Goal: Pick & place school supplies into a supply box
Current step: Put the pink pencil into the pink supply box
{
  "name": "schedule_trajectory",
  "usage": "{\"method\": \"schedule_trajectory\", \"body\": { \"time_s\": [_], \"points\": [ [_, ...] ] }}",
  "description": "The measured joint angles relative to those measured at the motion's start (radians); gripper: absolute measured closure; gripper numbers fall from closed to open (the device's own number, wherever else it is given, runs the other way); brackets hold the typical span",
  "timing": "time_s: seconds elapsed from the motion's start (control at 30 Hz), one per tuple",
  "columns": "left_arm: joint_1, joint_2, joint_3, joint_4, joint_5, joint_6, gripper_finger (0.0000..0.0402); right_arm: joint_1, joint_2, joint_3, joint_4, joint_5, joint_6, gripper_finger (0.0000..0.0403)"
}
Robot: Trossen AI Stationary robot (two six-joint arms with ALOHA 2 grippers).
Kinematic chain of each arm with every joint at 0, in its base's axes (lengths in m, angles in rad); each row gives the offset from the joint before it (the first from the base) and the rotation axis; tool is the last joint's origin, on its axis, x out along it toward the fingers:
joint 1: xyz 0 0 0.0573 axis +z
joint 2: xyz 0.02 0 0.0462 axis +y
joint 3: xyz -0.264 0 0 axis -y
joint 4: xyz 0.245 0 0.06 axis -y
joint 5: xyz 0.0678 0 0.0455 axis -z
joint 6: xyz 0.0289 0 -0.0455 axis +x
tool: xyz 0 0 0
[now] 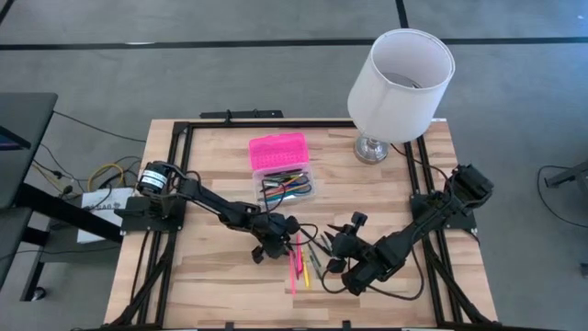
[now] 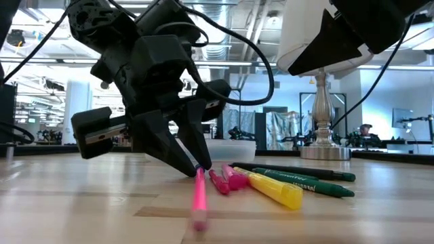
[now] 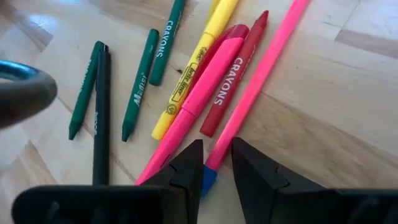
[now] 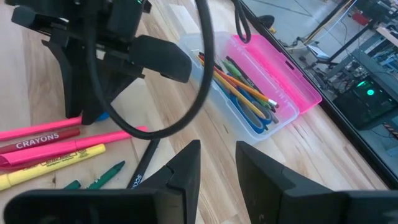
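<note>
A thin pink pencil (image 3: 261, 81) lies flat on the wood (image 1: 296, 262) among several loose supplies: a yellow highlighter (image 3: 193, 68), a pink highlighter (image 3: 199, 102), a red crayon (image 3: 233, 78), green crayons (image 3: 140, 81) and a dark pen (image 3: 99, 118). My left gripper (image 3: 217, 165) (image 1: 287, 232) is down at the table, narrowly open, its fingers on either side of the pencil's blue end. My right gripper (image 4: 217, 162) (image 1: 335, 250) hovers just right of the pile, open and holding nothing. The supply box (image 1: 285, 170) stands open beyond, pink lid (image 4: 292, 81) laid back, several pens in its clear base. My left gripper comes from above, slanting down, with one finger (image 3: 186, 168) beside the pink pencil's blue end (image 3: 209, 178) and the other a little apart from it. The fingers lie across the pencil, which rests on the table (image 2: 199, 196). Whether a finger touches it, I cannot tell.
A white lamp with a metal foot (image 1: 372, 147) stands at the table's far right, its shade (image 1: 400, 83) overhanging that corner. Black frame rails (image 1: 179, 184) run along the table's left and right sides. Bare wood lies near the left and near edges.
</note>
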Motion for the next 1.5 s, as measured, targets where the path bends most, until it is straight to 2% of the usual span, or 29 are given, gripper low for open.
{"method": "schedule_trajectory", "body": {
  "time_s": [0.17, 0.47, 0.67, 1.0, 1.2, 1.5],
  "points": [
    [-0.031, 0.000, 0.000, 0.004, -0.078, 0.023, 0.0337, 0.000, 0.000, 0.000, 0.000, 0.000, 0.000, 0.0306],
    [-0.046, 0.001, 0.004, 0.004, -0.155, 0.020, 0.0341, 0.000, 0.000, 0.000, 0.000, 0.000, 0.007, 0.0306],
    [-0.056, 0.002, 0.089, -0.187, -0.189, -0.035, 0.0341, 0.000, 0.000, 0.000, 0.001, -0.001, 0.007, 0.0306],
    [-0.082, 0.006, 0.237, -0.499, -0.305, -0.049, 0.0341, 0.000, 0.000, 0.000, 0.004, -0.002, 0.008, 0.0306],
    [-0.082, 0.004, 0.258, -0.608, -0.328, -0.089, 0.0341, 0.000, 0.000, 0.000, 0.008, -0.003, 0.009, 0.0306],
    [-0.082, -0.001, 0.261, -0.785, -0.354, -0.298, 0.0341, 0.000, 0.000, 0.000, 0.021, -0.004, 0.009, 0.0306]
  ]
}}
